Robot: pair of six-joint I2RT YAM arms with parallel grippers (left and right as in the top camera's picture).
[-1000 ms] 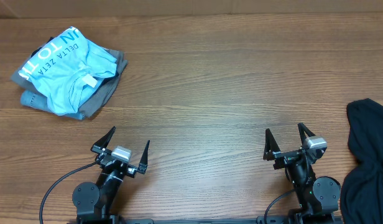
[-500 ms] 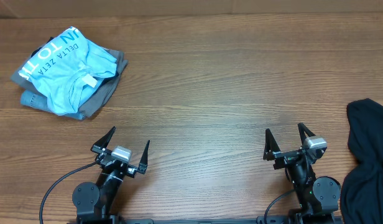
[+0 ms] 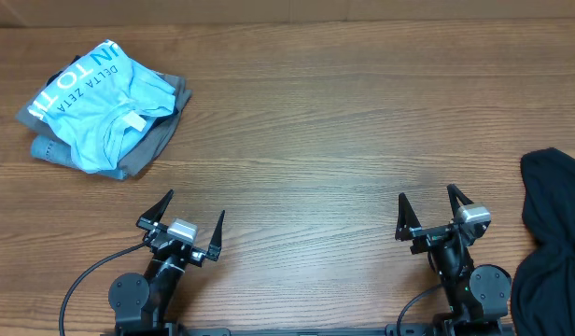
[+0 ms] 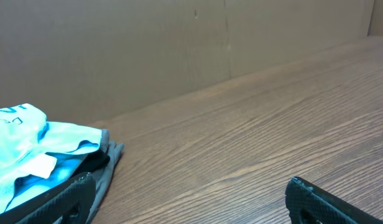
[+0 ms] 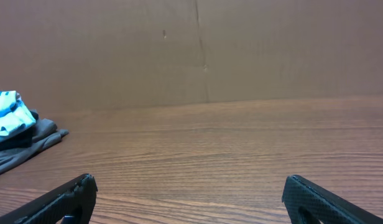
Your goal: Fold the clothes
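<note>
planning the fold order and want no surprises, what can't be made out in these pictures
Black garment: overhead view, cut off by the right and bottom edges; its kind is unclear, and neither wrist view shows it.
Grey fabric: overhead, mostly covered by the light blue T-shirt; piece count unclear.
T-shirt lettering: its own folds hide part.

Only readable print is on the light blue shirt (image 3: 103, 105): dark caps that say "DELTA ZETA". There's a bigger line beside it that looks like "N TO TH", but the folds cut it off. The left wrist view catches some blue lettering on it too, way too small to read.
</note>
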